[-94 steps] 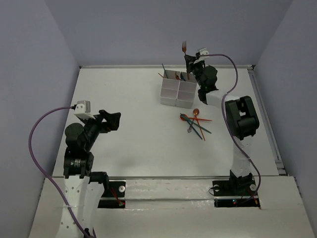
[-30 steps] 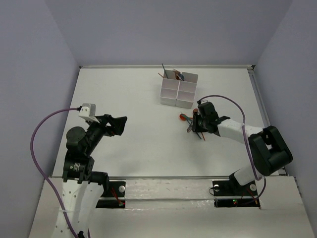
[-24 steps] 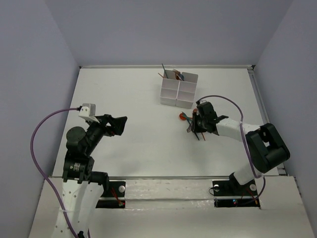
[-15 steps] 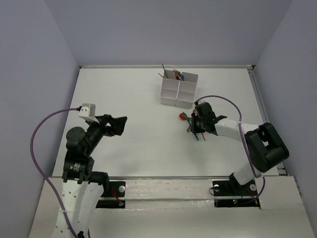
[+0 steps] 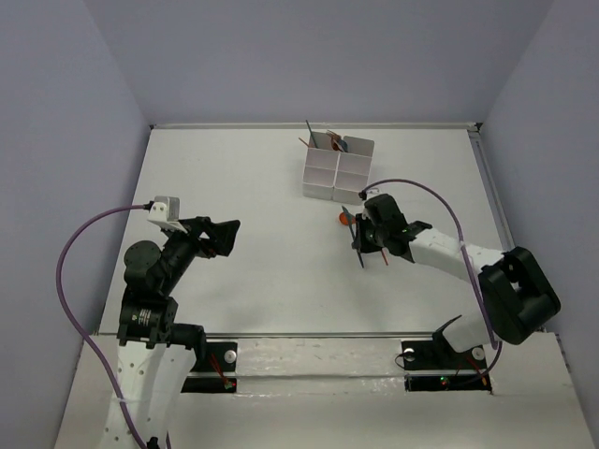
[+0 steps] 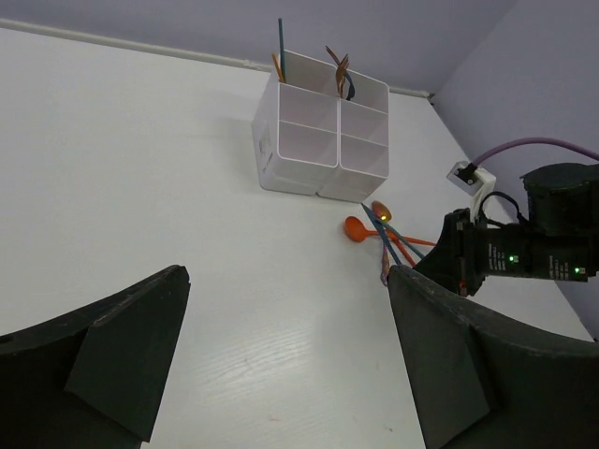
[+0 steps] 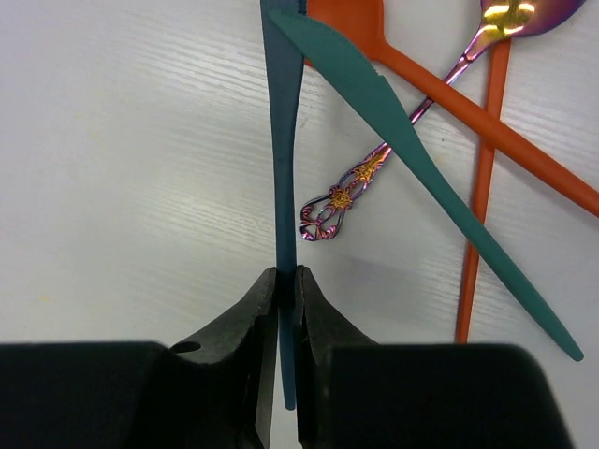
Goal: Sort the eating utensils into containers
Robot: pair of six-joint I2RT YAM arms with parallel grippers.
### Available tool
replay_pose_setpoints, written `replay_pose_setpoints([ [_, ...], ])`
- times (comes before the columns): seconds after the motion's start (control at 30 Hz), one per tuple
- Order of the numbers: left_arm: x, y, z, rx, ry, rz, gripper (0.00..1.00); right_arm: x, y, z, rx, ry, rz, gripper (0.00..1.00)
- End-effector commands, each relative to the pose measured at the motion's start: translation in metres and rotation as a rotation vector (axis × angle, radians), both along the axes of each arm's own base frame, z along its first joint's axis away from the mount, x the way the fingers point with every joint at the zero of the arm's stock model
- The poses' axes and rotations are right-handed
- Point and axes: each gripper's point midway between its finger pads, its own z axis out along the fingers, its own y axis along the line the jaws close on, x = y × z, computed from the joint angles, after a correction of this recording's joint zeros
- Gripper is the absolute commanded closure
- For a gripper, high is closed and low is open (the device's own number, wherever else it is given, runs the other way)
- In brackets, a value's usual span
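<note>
Right jaws are closed on the tail of a dark blue utensil (image 7: 284, 140), seemingly flat on the surface (image 7: 131, 159). The teal knife (image 7: 416, 173) overlapping it just ahead could get flicked on lifting. Left jaws gape, empty.

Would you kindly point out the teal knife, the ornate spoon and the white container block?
teal knife (image 7: 412, 157), right wrist view, mid-length.
ornate spoon (image 7: 348, 190), right wrist view, decorated handle.
white container block (image 6: 299, 168), left wrist view, near wall.

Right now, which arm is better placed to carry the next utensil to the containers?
Right: the right claw grips a dark blue utensil near the containers; the left claw hangs open far off.
</note>
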Motion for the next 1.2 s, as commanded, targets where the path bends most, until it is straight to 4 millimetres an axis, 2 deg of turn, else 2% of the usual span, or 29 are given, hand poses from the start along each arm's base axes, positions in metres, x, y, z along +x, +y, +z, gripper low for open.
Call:
replay_pose_setpoints([
  [0.0,-0.001,-0.003,0.008,-0.011,-0.036,-0.017,0.01,-0.010,0.021,0.023,0.113,-0.038,0.096,0.93],
  [0.1,-0.001,-0.003,0.008,-0.012,-0.035,-0.017,0.01,-0.011,0.034,0.032,0.183,-0.060,0.138,0.93],
  [0.23,-0.001,-0.003,0.007,-0.014,-0.033,-0.015,0.01,-0.031,0.076,0.057,0.393,-0.019,0.327,0.93],
  [0.33,-0.001,-0.003,0.008,-0.014,-0.035,-0.015,0.01,-0.022,0.091,0.079,0.474,-0.079,0.361,0.93],
  [0.43,-0.001,-0.003,0.008,-0.014,-0.036,-0.015,0.01,-0.006,0.098,0.110,0.520,-0.204,0.363,0.93],
  [0.57,-0.001,-0.004,0.008,-0.012,-0.034,-0.020,0.01,0.037,0.101,0.161,0.514,-0.445,0.319,0.93],
  [0.6,-0.001,-0.004,0.007,-0.012,-0.032,-0.018,0.01,0.047,0.102,0.161,0.497,-0.472,0.303,0.93],
  [0.67,-0.001,-0.004,0.008,-0.011,-0.036,-0.018,0.01,0.074,0.102,0.185,0.469,-0.602,0.268,0.93],
  [0.7,-0.001,-0.004,0.007,-0.011,-0.033,-0.018,0.01,0.091,0.101,0.187,0.440,-0.665,0.239,0.93],
  [0.73,-0.001,-0.004,0.007,-0.011,-0.033,-0.020,0.01,0.102,0.103,0.199,0.434,-0.712,0.228,0.93],
  [0.93,0.000,-0.004,0.007,-0.011,-0.032,-0.020,0.01,0.159,0.116,0.209,0.352,-0.932,0.204,0.93],
  [1.0,0.000,-0.004,0.006,-0.010,-0.029,-0.020,0.01,0.170,0.117,0.207,0.332,-0.982,0.192,0.93],
  [1.07,0.000,-0.004,0.006,-0.010,-0.027,-0.020,0.01,0.186,0.117,0.217,0.311,-1.048,0.160,0.93],
  [1.13,0.001,-0.004,0.004,-0.008,-0.019,-0.020,0.01,0.205,0.115,0.207,0.276,-1.078,0.103,0.93],
  [1.17,0.001,-0.004,0.004,-0.008,-0.020,-0.020,0.01,0.207,0.114,0.215,0.263,-1.108,0.099,0.93],
])
